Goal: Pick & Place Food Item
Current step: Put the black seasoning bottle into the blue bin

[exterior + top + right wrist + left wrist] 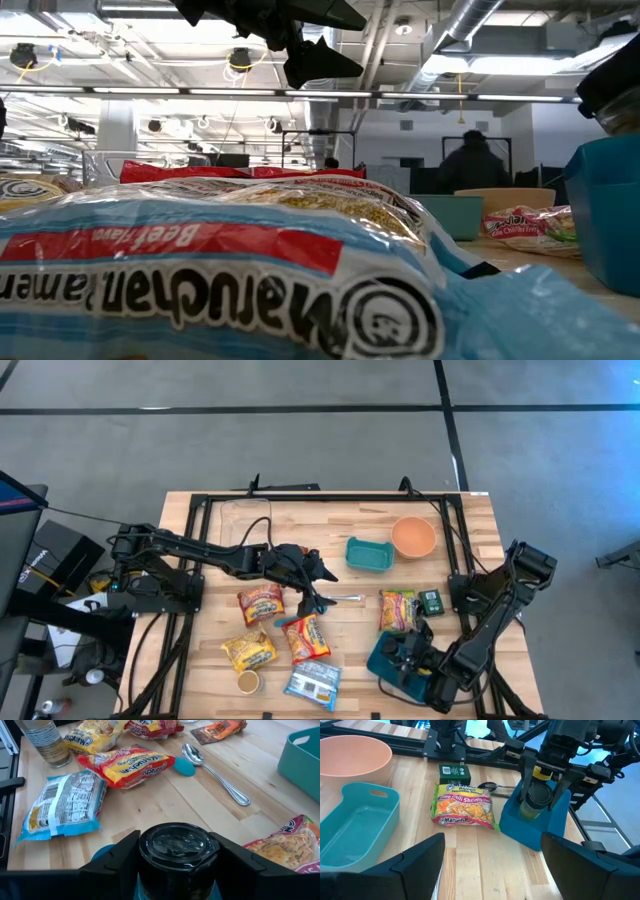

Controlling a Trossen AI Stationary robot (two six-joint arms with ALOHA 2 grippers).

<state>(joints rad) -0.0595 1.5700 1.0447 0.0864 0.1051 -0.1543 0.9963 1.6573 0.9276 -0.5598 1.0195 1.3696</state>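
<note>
Placing step: the right pincer, at frame lower right, holds a black-lidded jar over the blue bin. Next: lower, then release. The left pincer hovers wide open at centre.

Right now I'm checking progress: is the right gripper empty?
No, the right gripper is clamped on a black-lidded jar, its fingers pressed against both sides of the lid.

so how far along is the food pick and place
Partway. In hand: the right gripper is shut on a dark-lidded jar, holding it over the blue bin. The left gripper hovers open mid-table. Left: ramen packs lie loose on the table.
</note>
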